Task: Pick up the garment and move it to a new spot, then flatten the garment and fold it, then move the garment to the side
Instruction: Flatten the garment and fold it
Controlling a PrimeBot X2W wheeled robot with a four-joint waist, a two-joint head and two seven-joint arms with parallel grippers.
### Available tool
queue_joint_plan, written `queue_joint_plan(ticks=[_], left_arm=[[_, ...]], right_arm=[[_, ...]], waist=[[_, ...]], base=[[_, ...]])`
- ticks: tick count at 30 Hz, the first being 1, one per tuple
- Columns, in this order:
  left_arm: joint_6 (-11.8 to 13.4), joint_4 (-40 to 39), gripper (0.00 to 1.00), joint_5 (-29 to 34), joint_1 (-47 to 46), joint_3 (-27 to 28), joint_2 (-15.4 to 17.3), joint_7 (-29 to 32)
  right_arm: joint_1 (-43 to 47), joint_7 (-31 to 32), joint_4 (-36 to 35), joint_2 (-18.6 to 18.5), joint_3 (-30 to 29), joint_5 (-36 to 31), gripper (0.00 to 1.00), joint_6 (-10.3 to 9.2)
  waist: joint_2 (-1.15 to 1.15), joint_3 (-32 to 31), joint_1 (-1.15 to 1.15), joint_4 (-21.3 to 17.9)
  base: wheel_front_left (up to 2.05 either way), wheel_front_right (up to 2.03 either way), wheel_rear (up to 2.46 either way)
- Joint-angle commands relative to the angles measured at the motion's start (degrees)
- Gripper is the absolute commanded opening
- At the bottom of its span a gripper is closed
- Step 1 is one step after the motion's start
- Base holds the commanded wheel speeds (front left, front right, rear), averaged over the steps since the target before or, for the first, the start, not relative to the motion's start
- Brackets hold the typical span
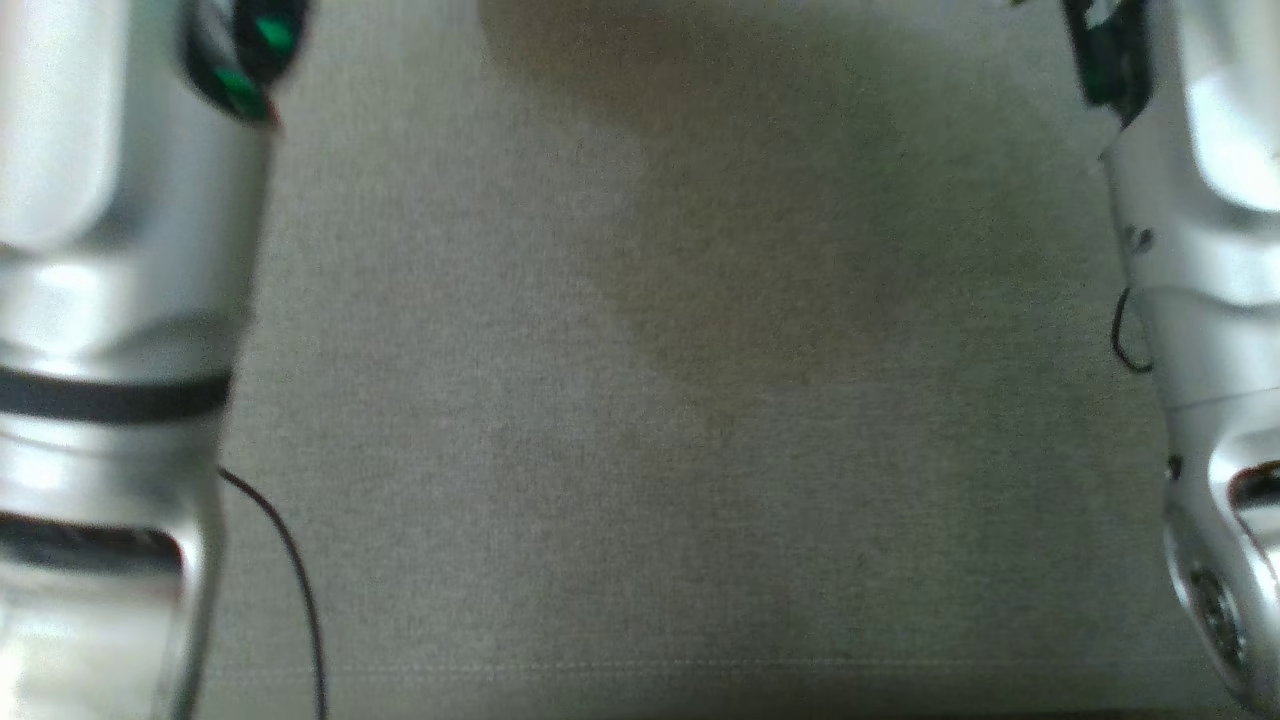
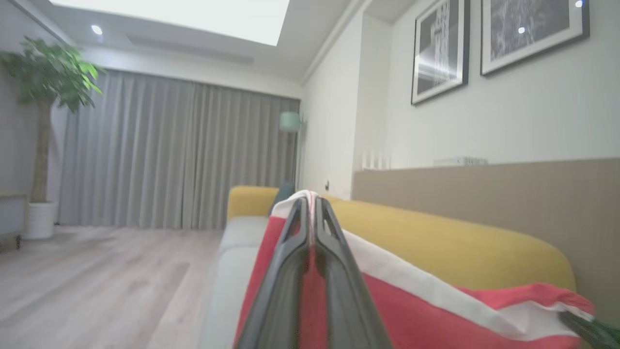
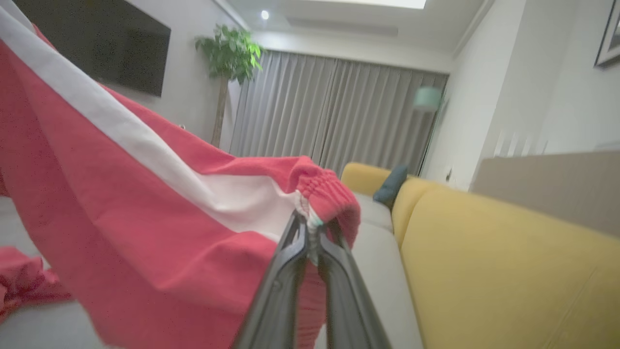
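Left wrist view: left claw (image 2: pixel 312 206) and right claw (image 3: pixel 310 230) each pinch the garment (image 2: pixel 426 315) aloft near the sofa (image 2: pixel 436 242), seemingly mid-carry; next, lower it spread flat.

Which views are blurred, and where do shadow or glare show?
Head view: soft all over, glare on the left forearm, a broad shadow on the grey cushion. Left wrist view: ceiling panel blown out, spot reflections on the framed pictures. Right wrist view: near garment smeared.
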Motion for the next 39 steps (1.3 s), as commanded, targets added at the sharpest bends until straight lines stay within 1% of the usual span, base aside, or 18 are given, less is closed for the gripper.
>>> queue_joint_plan(ticks=[1, 6, 11, 16, 17, 18, 20, 22, 25, 29, 30, 35, 39], left_arm=[[-0.89, -0.62, 0.00, 0.10, 1.82, 1.17, 1.06, -0.24], [-2.87, -3.51, 0.00, 2.06, 11.42, 4.07, -1.75, -0.31], [-5.39, -9.43, 0.00, 3.77, 22.47, 9.22, -4.19, -0.32], [-7.61, -18.24, 0.00, 5.40, 32.59, 13.90, -5.78, -0.33], [-7.92, -19.96, 0.00, 5.64, 34.74, 14.40, -5.96, -0.33], [-8.47, -23.09, 0.00, 6.09, 39.12, 14.85, -6.18, -0.33], [-8.84, -26.04, 0.00, 6.31, 43.41, 14.94, -6.27, -0.33], [-8.90, -29.02, 0.00, 6.24, 47.58, 14.53, -6.30, -0.33], [-7.78, -33.25, 0.00, 4.29, 53.69, 13.72, -6.31, -0.33], [-6.28, -39.15, 0.00, 3.89, 61.27, 11.92, -6.32, -0.33], [-6.28, -39.15, 0.00, 3.89, 61.27, 11.92, -6.32, -0.33], [-4.97, -45.56, 0.00, 4.53, 69.42, 10.02, -6.33, -0.33], [-4.54, -46.59, 0.00, 4.18, 72.87, 9.32, -6.33, -0.33]], right_arm=[[0.30, -0.26, 0.49, 1.55, 0.29, -0.86, 0.00, 0.37], [5.70, -0.30, 2.45, 1.74, -0.42, -0.55, 0.00, 0.37], [13.21, -0.31, 0.34, 1.66, -0.08, 1.19, 0.00, 0.37], [20.58, -0.32, -6.22, 2.21, -0.46, 3.81, 0.00, 0.37], [22.33, -0.32, -7.98, 2.32, -0.53, 4.33, 0.00, 0.37], [26.35, -0.32, -11.48, 2.32, -0.87, 5.27, 0.00, 0.37], [30.72, -0.32, -15.31, 1.99, -1.64, 5.65, 0.00, 0.37], [35.37, -0.32, -19.36, 1.86, -2.40, 6.06, 0.00, 0.37], [42.97, -0.32, -25.66, 1.47, -2.47, 7.41, 0.00, 0.37], [53.47, -0.32, -32.93, 0.92, -3.23, 8.61, 0.00, 0.37], [53.47, -0.32, -32.93, 0.92, -3.23, 8.61, 0.00, 0.37], [63.96, -0.32, -39.87, 0.17, -4.44, 8.55, 0.00, 0.37], [67.82, -0.32, -41.51, -0.78, -3.18, 8.63, 0.00, 0.37]], waist=[[0.00, 3.95, -0.01, 1.44], [0.00, 6.86, -0.01, 2.48], [0.00, 6.75, -0.01, 1.81], [0.00, 4.02, -0.01, 0.77], [0.00, 3.27, -0.01, 0.70], [0.00, 1.50, -0.01, 0.90], [0.00, -0.40, -0.01, 1.23], [0.00, -2.40, -0.01, 1.51], [0.00, -5.31, -0.01, 1.69], [0.00, -8.15, -0.01, 1.21], [0.00, -8.15, -0.01, 1.21], [0.00, -9.54, -0.01, -0.13], [0.00, -9.54, -0.01, -1.03]], base=[[0.00, 0.00, 0.00], [0.00, 0.00, 0.00], [0.00, 0.00, 0.00], [0.00, 0.00, 0.00], [0.00, 0.00, 0.00], [0.00, 0.00, 0.00], [0.00, 0.00, 0.00], [0.00, 0.00, 0.00], [0.00, 0.00, 0.00], [0.00, 0.00, 0.00], [0.00, 0.00, 0.00], [0.00, 0.00, 0.00], [0.00, 0.00, 0.00]])
